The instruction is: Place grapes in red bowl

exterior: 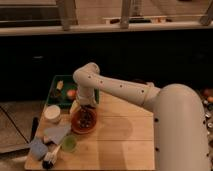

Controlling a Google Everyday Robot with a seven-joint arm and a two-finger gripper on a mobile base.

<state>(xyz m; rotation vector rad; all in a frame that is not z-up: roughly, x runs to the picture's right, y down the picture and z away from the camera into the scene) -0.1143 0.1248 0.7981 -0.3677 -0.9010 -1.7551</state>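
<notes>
End effector [86, 108], grip state unclear, hangs over grapes [86, 118] lying in red bowl [74, 124].

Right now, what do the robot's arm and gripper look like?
The arm is smooth, glossy white, with thick rounded segments; no cables show, but small dark dots do. The gripper looks darker and sits over the shallow orange-red bowl.

One camera, high by the arm's [120, 90] base, looks down across the table [125, 145]; gripper [85, 108] at 7 o'clock of centre, over the red bowl [73, 123].
</notes>
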